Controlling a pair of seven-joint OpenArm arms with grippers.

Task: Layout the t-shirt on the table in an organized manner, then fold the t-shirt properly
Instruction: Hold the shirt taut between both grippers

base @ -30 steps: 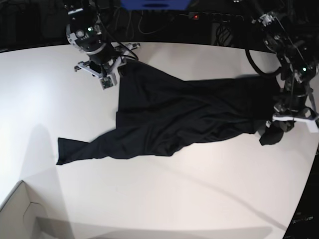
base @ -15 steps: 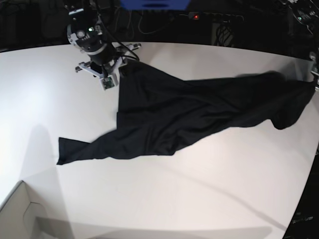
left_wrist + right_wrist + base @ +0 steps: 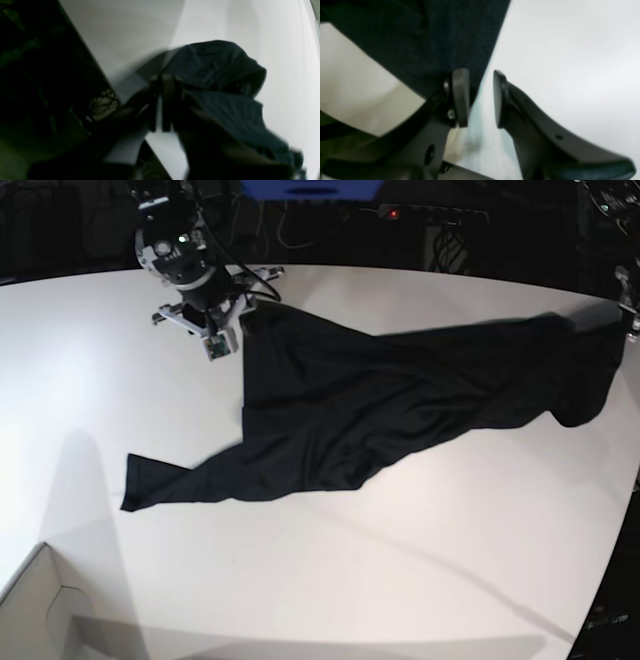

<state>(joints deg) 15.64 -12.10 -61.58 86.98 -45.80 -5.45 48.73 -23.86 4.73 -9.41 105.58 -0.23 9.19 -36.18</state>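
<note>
The black t-shirt [image 3: 380, 410] lies stretched across the white table [image 3: 350, 580], from the far left to the right edge, with one sleeve trailing toward the front left. My right gripper [image 3: 215, 340] stands at its far-left corner. In the right wrist view this gripper [image 3: 481, 75] is open, the t-shirt [image 3: 445, 37] edge lies behind one finger, and bare table [image 3: 570, 50] shows in the gap. In the blurred left wrist view, my left gripper [image 3: 160, 80] has its jaws nearly together, with the t-shirt [image 3: 225, 62] bunched at its tips over the table [image 3: 287, 50].
A pale cardboard box corner [image 3: 40, 610] sits at the front left. Cables and a power strip with a red light [image 3: 393, 213] lie in the dark beyond the far edge. The left arm [image 3: 628, 290] barely shows at the right edge, over the curved table rim.
The left arm has pulled the shirt's right end further right and up, almost to the view's edge. The whole cloth, sleeve tip included, has slid slightly right. The right arm has not moved.
</note>
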